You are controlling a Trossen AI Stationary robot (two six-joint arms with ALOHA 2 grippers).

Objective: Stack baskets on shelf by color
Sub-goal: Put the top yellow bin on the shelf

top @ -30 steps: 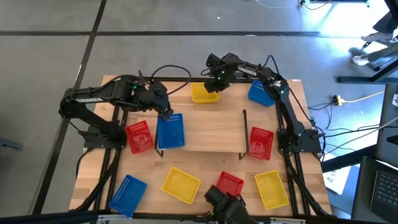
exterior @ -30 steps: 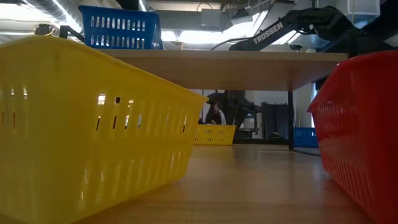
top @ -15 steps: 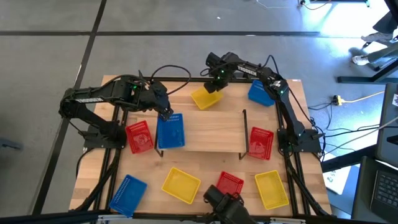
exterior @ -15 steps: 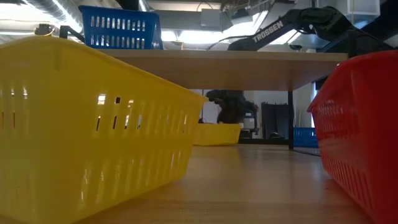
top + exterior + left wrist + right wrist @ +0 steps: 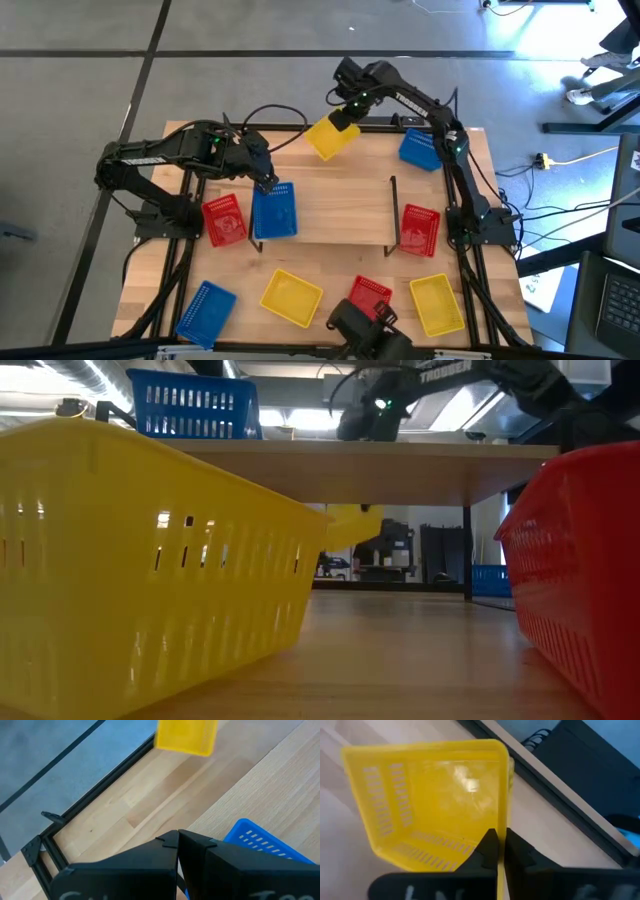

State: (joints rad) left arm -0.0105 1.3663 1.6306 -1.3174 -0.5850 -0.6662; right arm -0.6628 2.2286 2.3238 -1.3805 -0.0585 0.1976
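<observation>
Yellow basket (image 5: 329, 138) in right gripper (image 5: 348, 112), off table (image 5: 330, 262)

Glossy perforated plastic yellow basket (image 5: 435, 805); pale, matt wood-grain shelf (image 5: 335, 210); thin black metal shelf legs (image 5: 392, 215).

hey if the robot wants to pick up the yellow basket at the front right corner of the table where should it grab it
Pinch the long rim wall of the front-right yellow basket from straight above. It sits upright with its mouth open, so one finger can go inside and one outside. The red basket lies close on one side, so the far long wall looks the freer choice.
</observation>
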